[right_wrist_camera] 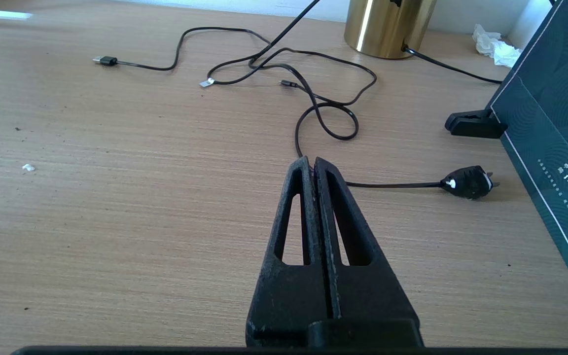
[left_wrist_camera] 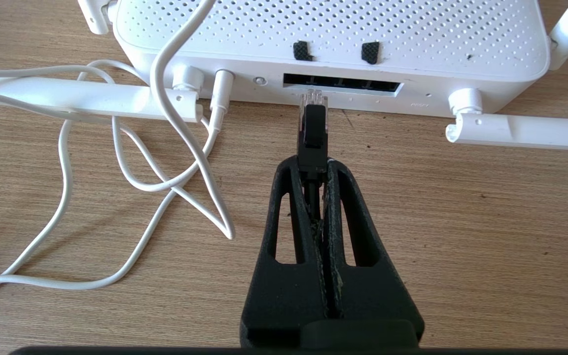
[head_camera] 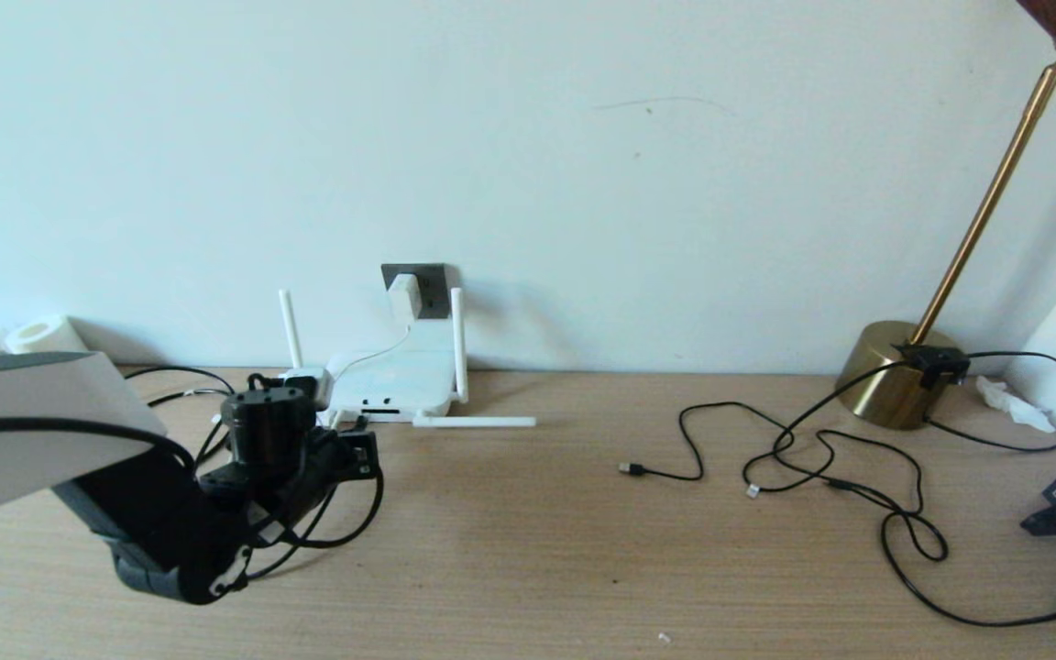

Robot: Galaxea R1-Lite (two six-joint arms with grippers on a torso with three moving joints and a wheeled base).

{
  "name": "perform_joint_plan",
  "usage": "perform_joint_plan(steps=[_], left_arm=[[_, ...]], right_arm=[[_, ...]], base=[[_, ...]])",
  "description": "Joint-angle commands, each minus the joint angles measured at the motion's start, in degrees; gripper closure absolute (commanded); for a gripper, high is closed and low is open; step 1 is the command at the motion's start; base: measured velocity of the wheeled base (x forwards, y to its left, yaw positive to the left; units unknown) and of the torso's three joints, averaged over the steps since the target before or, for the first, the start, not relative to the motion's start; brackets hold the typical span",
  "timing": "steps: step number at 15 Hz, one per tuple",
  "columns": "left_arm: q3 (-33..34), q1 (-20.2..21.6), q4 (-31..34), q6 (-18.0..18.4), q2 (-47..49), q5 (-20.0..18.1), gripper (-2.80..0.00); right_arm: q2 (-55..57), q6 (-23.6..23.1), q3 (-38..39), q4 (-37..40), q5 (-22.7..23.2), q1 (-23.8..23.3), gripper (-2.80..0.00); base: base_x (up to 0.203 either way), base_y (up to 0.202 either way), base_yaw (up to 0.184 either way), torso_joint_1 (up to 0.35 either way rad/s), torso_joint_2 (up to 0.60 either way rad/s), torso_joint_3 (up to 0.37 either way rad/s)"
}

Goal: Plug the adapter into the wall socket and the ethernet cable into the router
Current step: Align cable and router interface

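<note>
The white router [head_camera: 395, 380] [left_wrist_camera: 333, 34] lies against the wall, its dark port row [left_wrist_camera: 342, 85] facing me. My left gripper [left_wrist_camera: 312, 165] [head_camera: 358, 449] is shut on the ethernet cable's black plug [left_wrist_camera: 312, 123]; its clear tip [left_wrist_camera: 312, 98] sits just in front of the port row, slightly below it. The white adapter [head_camera: 405, 295] sits in the dark grey wall socket [head_camera: 425, 286] above the router, and its thin white cord [left_wrist_camera: 165, 143] loops over the desk. My right gripper [right_wrist_camera: 312, 162] is shut and empty over bare desk; it does not show in the head view.
A brass lamp base [head_camera: 895, 371] stands at the right back, with thin black cables [head_camera: 821, 458] and a black mains plug [right_wrist_camera: 469, 182] strewn before it. A dark blue box [right_wrist_camera: 555, 128] stands at the right edge. Two router antennas [left_wrist_camera: 520, 133] lie flat on the desk.
</note>
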Motion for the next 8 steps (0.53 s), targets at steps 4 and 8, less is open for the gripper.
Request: perform_joint_plan(steps=[4,8], left_arm=[[0.05,0.23,-0.51,-0.06,0.08,0.01,0.00],[0.05,1.10,-0.59,-0.06,0.15,-0.45,0.00]], right_arm=[[0.08,-0.01,-0.01,-0.01,0.03,0.11,0.00],[0.08,0.08,0.08,-0.07,0.10,0.02,0.00]], base=[[0.000,0.000,0.000,0.000,0.00,0.000],[0.000,0.000,0.000,0.000,0.00,0.000]])
